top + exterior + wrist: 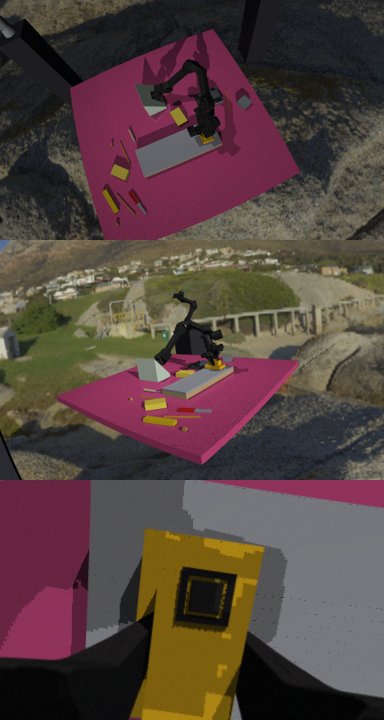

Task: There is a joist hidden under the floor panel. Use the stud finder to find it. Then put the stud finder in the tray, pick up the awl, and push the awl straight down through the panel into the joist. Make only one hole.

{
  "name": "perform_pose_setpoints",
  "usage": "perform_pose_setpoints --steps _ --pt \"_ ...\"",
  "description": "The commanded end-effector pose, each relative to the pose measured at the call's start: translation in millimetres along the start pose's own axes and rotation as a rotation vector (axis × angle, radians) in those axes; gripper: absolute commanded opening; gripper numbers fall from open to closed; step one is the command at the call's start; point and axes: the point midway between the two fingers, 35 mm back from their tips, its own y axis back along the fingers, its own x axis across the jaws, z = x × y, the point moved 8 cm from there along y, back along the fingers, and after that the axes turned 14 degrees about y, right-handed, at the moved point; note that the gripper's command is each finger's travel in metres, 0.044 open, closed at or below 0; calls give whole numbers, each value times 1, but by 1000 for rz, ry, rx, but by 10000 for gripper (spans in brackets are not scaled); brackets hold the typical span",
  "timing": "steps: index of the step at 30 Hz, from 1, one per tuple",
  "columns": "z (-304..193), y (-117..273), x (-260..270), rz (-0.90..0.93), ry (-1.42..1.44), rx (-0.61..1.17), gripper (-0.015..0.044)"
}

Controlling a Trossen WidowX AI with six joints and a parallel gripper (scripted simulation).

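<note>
Stud finder [207,139] [215,365] [200,655], one, yellow: held between your fingers [201,135] [212,361], part-way open and grasping it, one dark finger at each side of its body in the wrist view. Its broad end projects beyond your fingertips; the square, black-framed window in that end is dark. Whether its underside touches the panel or stands just above it, you cannot tell.

Floor panel [176,152] [195,382] [325,580], one, grey-topped, lying flat on the magenta surface [254,169] [240,398]. Your stud finder is over one end of it, the end nearer the grey block [244,102] [227,358].

Tray [215,95] [196,364], one, dark grey: on the surface behind the panel's stud-finder end, partly hidden by your arm in the top view. The stud finder is outside it.

Awl [131,135] [150,390], one, pale-handled with a thin metal shaft: lying on its side near the opposite end of the panel, well apart from your fingers.

Yellow block [178,116] [185,373], one: beside the panel's long side, between it and the pale wedge [151,99] [151,371].

Red-handled tool [137,202] [194,410], one, grey-bladed: lying flat, well apart from your fingers.
</note>
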Motion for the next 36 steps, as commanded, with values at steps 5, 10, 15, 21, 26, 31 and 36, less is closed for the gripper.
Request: perform_pose_setpoints --steps 5,10,15,21,26,31,36 --pt "3 0 12 17 17 -4 0" --pt "3 0 12 17 17 -4 0" --pt "2 0 8 7 10 -3 0" --pt "2 0 9 17 17 -3 0" --pt "-1 0 -6 17 17 -3 0" --pt "-5 0 -22 16 17 -3 0" --pt "-9 -1 -38 15 17 -2 0"
